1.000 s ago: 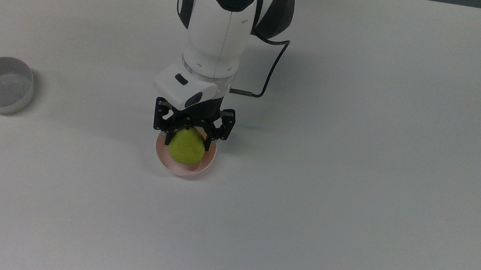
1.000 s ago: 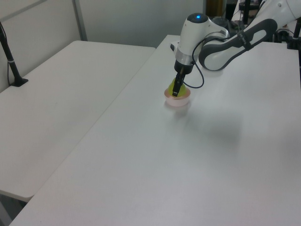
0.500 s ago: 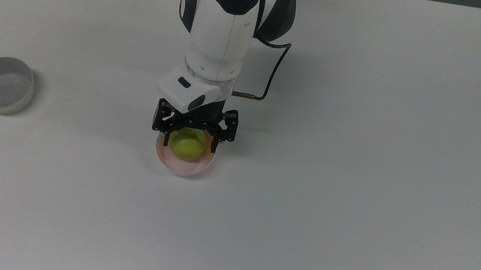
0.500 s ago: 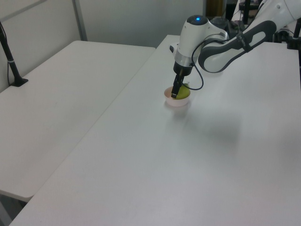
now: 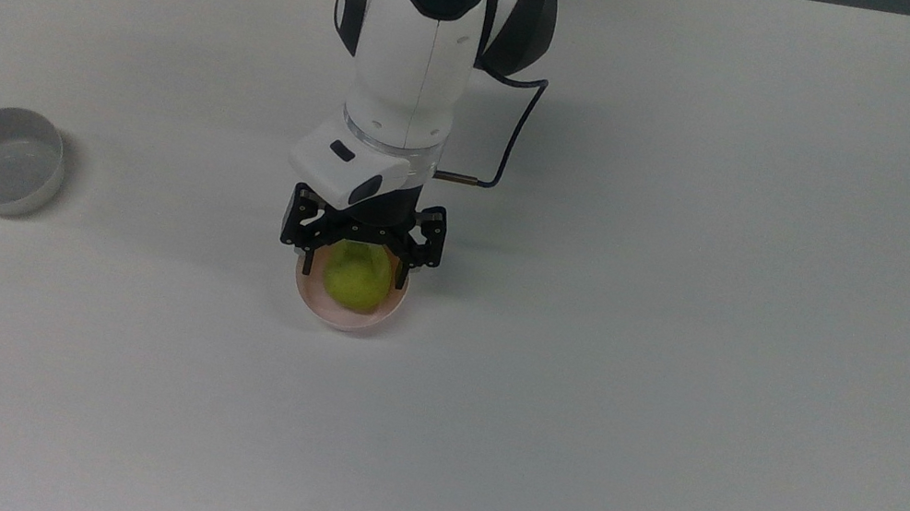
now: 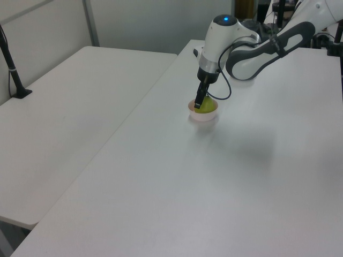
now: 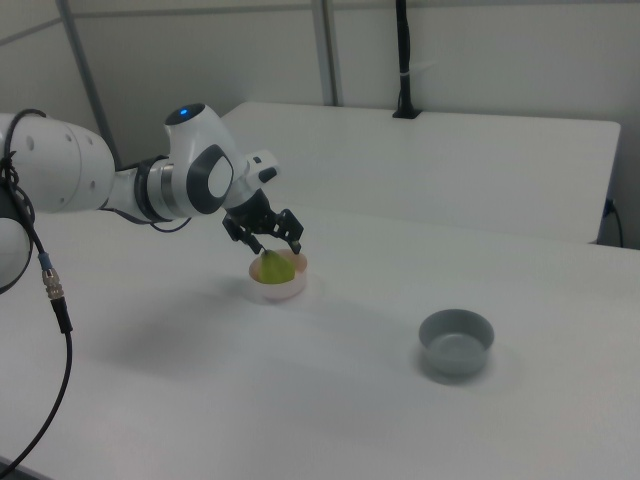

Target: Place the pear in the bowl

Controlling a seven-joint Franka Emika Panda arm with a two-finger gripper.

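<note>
Tool (image 5: 358, 265) fingers stand spread just wider than the small yellow-green glossy pear (image 5: 357, 279), gripping nothing; the pear sits inside the small round pale pink bowl (image 5: 345, 319). Working across the top view from its left: the round grey bowl (image 5: 5, 159) is well apart on the white worktop (image 5: 685, 334) and no concern. At the pink bowl, you risk a fingertip catching the rim or pear if you pull away sideways, tipping it, so lift straight up.
</note>
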